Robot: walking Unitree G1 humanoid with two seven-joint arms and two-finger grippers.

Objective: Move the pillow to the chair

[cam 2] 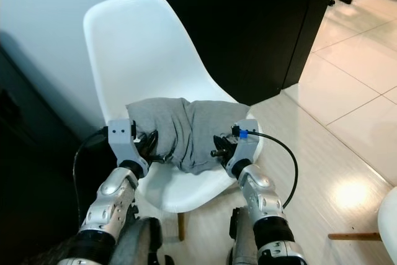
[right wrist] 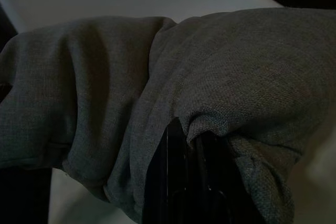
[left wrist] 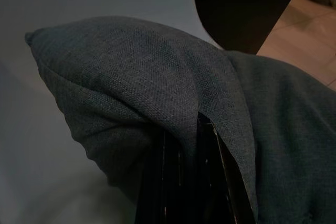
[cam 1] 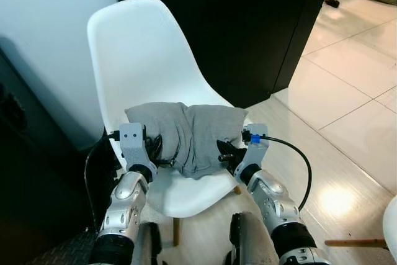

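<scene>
Left gripper (cam 1: pixel 162 153) and right gripper (cam 1: pixel 224 153) clenched on opposite ends of grey pillow (cam 1: pixel 189 134), black fingers (left wrist: pixel 181 182) buried in bunched fabric. Pillow creased down its middle, held between both arms over seat of white chair (cam 1: pixel 139 54), beside dark cabinet (cam 1: pixel 248 23) and pale tiled floor (cam 1: pixel 353 91).

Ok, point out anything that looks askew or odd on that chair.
The grey fabric pillow is bunched, with a deep crease down its middle, squeezed between the left gripper and right gripper over the white moulded plastic chair seat. Nothing looks spilled or damaged.
</scene>
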